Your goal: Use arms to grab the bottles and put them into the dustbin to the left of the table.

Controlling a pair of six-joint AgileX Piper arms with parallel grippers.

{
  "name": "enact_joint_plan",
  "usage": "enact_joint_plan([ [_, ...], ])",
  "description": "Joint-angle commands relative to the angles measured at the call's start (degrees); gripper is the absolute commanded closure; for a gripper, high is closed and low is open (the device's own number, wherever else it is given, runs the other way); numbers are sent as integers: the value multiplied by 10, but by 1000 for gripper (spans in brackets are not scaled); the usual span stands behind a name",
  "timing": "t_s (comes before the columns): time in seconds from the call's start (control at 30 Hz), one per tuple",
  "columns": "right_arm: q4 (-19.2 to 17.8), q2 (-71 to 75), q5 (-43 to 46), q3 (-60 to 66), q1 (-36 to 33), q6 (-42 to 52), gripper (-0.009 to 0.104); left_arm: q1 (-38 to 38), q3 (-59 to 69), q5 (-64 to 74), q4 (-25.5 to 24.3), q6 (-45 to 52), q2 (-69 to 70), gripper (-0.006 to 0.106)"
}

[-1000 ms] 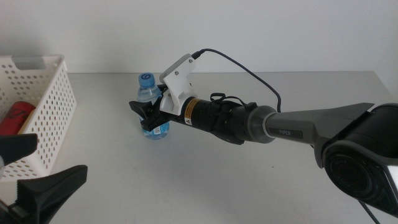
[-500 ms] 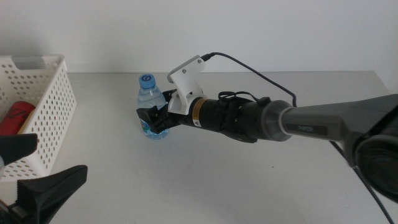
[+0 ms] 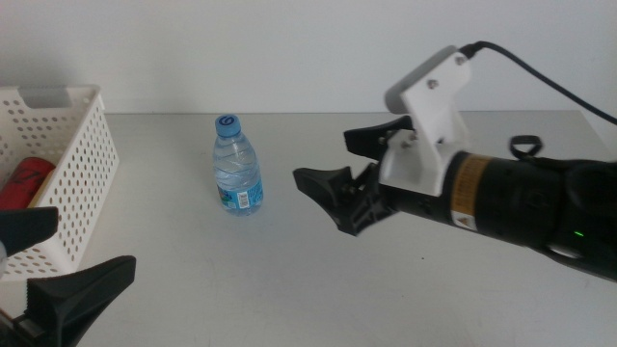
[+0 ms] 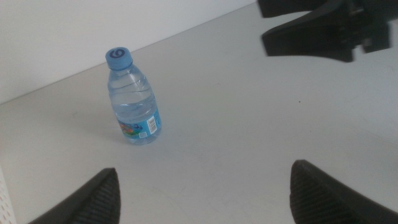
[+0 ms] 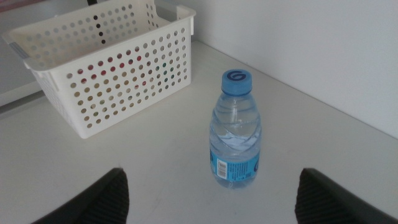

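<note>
A clear water bottle (image 3: 236,169) with a blue cap stands upright on the grey table (image 3: 289,289), alone and untouched. It also shows in the wrist views as the bottle (image 4: 134,99) and the bottle (image 5: 235,134). My right gripper (image 3: 323,156) hovers open to its right, a short gap away, with nothing between the jaws. The white perforated dustbin (image 3: 77,183) sits at the far left, and a red can (image 3: 24,183) lies inside it. My left gripper (image 3: 87,241) waits open at the bottom left corner, beside the dustbin.
The right arm's white camera mount (image 3: 434,106) and its black cable rise above the table's right half. In the left wrist view the right gripper (image 4: 317,31) shows beyond the bottle. The dustbin (image 5: 118,68) stands behind the bottle in the right wrist view.
My right gripper was closed around the bottle's lower half; it has let go, opened wide and drawn back to the right. The bottle stays upright in place. The left arm has not moved.
</note>
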State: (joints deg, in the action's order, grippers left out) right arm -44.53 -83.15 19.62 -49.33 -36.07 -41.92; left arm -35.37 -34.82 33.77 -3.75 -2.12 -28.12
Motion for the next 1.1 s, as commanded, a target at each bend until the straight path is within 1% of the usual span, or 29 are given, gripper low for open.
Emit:
enact_joint_plan([
  [0.0,-7,80,4,34,1,-11,16,1,-13,-44,-1,-6,-3,7],
  [0.03,9,106,-12,55,0,-8,16,1,-13,-45,-1,-6,-3,7],
  [0.07,39,132,-33,74,-5,-1,16,1,-13,-45,-1,-6,-3,7],
  [0.13,125,182,-82,105,-20,36,16,1,-13,-45,-1,-6,-4,7],
  [0.17,165,211,-113,113,-30,71,16,1,-13,-45,-1,-6,-4,7],
  [0.2,196,240,-150,115,-38,104,16,1,-13,-44,-1,-6,-4,7],
  [0.27,274,295,-218,115,-61,198,16,1,-13,-45,0,-6,-4,7],
  [0.33,339,340,-262,115,-76,279,16,1,-13,-45,0,-6,-4,7],
  [0.37,367,362,-285,115,-81,306,16,1,-13,-45,0,-6,-4,7],
  [0.4,389,377,-303,115,-82,321,17,1,-13,-45,0,-6,-4,7],
  [0.43,401,394,-326,115,-82,332,18,1,-13,-44,0,-6,-4,7],
  [0.47,408,411,-348,115,-81,340,19,1,-13,-45,0,-6,-4,7],
  [0.53,407,443,-380,115,-79,342,20,1,-13,-45,0,-6,-4,7],
  [0.73,407,508,-423,94,-79,342,20,1,-13,-45,0,-6,-4,7],
  [0.9,407,511,-540,5,-79,344,20,1,-13,-45,0,-6,-4,7],
  [0.97,397,506,-575,-30,-79,347,20,1,-13,-45,0,-6,-4,7],
  [1.07,368,499,-594,-60,-79,346,20,1,-13,-45,0,-6,-4,7],
])
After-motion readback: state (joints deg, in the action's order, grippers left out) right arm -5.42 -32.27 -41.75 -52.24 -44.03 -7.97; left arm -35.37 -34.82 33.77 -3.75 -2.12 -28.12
